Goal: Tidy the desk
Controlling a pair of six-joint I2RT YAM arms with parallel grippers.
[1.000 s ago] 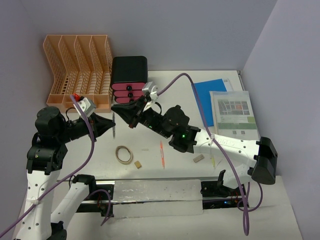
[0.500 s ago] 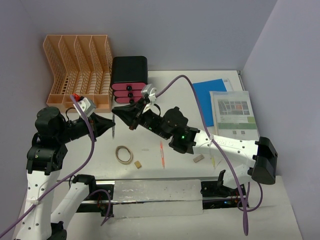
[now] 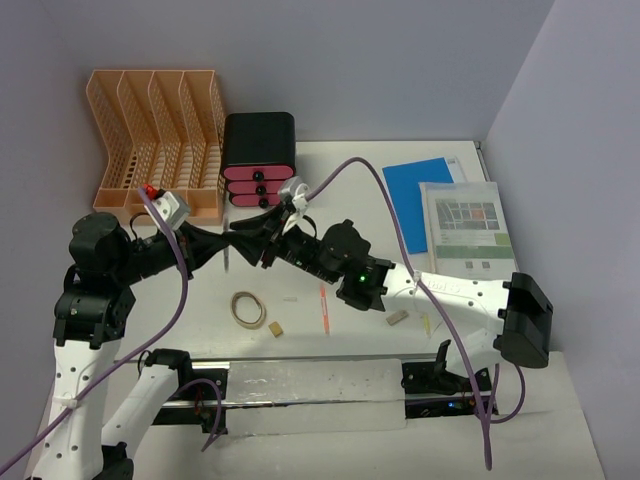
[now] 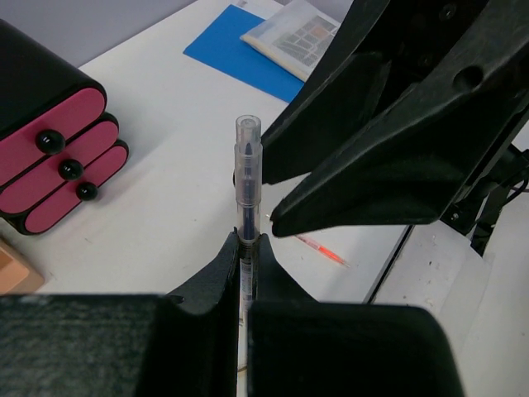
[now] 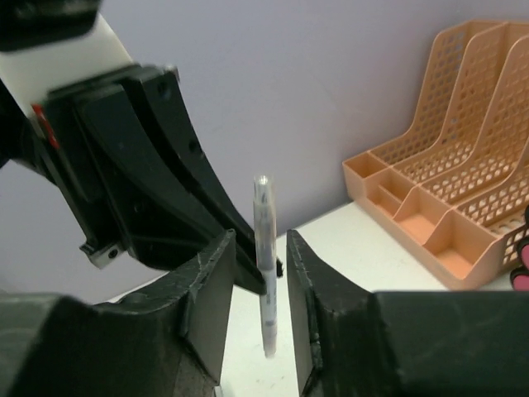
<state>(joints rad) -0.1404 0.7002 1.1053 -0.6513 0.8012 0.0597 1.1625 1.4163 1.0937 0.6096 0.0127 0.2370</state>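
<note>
On the white desk (image 3: 350,190) my two grippers meet in front of the drawer box. My left gripper (image 3: 222,244) (image 4: 247,246) is shut on a clear pen with black ink (image 4: 247,178) (image 3: 228,260), holding it upright above the desk. My right gripper (image 3: 243,243) (image 5: 259,240) is open, with one finger on each side of the pen's (image 5: 264,248) upper part and a gap showing on both sides. In the left wrist view the right gripper's black fingers (image 4: 372,182) hang just right of the pen.
A peach file rack (image 3: 160,135) and a black box with pink drawers (image 3: 258,160) stand at the back left. A blue notebook (image 3: 420,195) and a printed sheet (image 3: 465,225) lie back right. A roll of tape, an orange pen (image 3: 324,308) and two small erasers (image 3: 276,328) (image 3: 397,318) lie near the front.
My right gripper has moved down a little and opened, so that its fingers now stand either side of the held pen. The left arm has stayed put.
</note>
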